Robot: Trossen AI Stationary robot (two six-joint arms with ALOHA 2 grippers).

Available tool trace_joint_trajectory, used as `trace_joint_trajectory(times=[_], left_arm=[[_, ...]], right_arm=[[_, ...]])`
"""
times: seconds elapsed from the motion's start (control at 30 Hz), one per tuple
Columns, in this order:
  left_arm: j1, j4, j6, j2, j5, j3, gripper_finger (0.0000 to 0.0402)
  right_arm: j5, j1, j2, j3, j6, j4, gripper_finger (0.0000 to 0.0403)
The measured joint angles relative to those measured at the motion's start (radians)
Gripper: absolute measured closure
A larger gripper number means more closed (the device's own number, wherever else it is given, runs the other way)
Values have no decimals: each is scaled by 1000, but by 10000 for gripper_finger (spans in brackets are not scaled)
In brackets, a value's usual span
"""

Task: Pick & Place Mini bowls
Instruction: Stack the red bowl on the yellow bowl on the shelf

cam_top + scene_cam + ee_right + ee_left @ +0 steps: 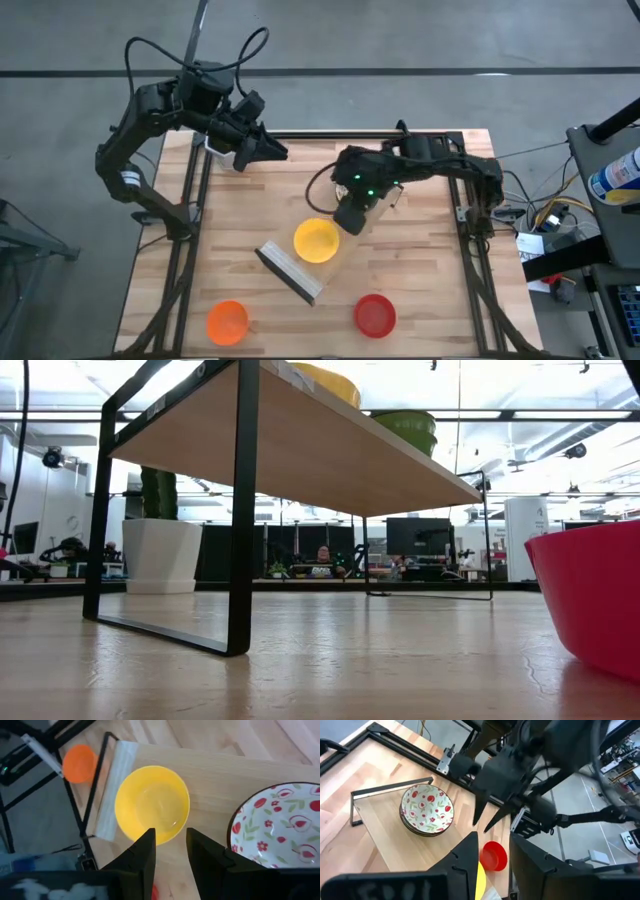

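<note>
A yellow mini bowl (152, 802) stands on a low wooden shelf (240, 767), near its end. A stack of white mini bowls with red speckles (426, 810) rests on the same shelf beside it. My right gripper (170, 845) hangs slightly open above the shelf, between the yellow bowl and the stack, with nothing between its fingers. An orange mini bowl (227, 322) and a red mini bowl (375, 314) sit on the table near its front edge. My left gripper (275, 152) waits slightly open, raised over the table's far left part.
The shelf's black frame legs (240, 510) stand on the table. A white square pot with a cactus (160, 550) sits at the far side. Black rails (190, 230) run along the table's left and right edges. Bare tabletop lies between the orange and red bowls.
</note>
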Motion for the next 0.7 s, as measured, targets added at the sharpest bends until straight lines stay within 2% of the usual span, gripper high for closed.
trace_joint_trajectory(times=[0.27,0.4,0.6,0.7], left_arm=[[-1,1,-59,29,2,0,299],[-1,12,-100,49,2,0,299],[-1,65,-196,72,2,0,299],[-4,91,-200,81,2,0,299]], right_arm=[[7,89,-59,0,-36,-43,308],[8,169,-66,-2,-56,-123,314],[42,304,-92,-10,-82,-120,322],[74,355,-104,-12,-41,-121,326]])
